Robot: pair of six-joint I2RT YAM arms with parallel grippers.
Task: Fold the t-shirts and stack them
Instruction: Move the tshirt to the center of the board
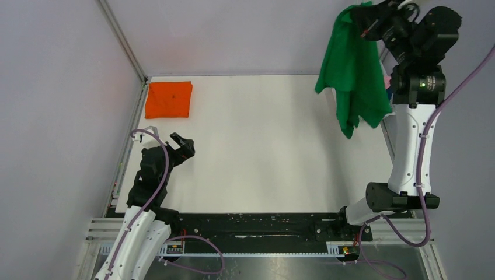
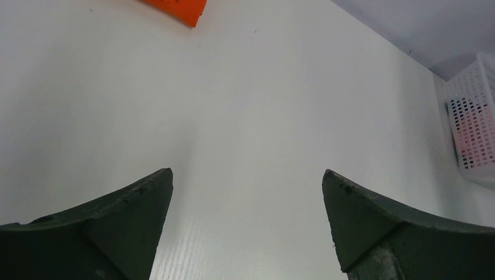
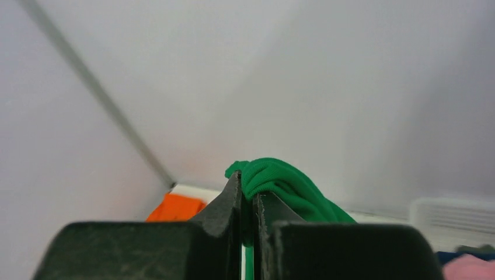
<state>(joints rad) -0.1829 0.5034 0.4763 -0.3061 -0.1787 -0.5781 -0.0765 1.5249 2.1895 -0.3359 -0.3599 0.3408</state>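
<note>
Tee point(image 1: 353, 70) green, dangling bunched, orange tee point(image 1: 168, 99) folded sq.

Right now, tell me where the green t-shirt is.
In the top view the green t-shirt hangs at the far right, pinched in the right tool above the far-right corner of the table, across from the folded orange t-shirt at far left.

The green shirt point(image 1: 353, 70) and the orange shirt point(image 1: 169, 99) are soft cloth. The table point(image 1: 262, 146) is smooth and not shiny. The left fingers point(image 2: 125, 227) look like dark, dull plastic, and the basket point(image 2: 474, 105) is white plastic full of little holes.
</note>
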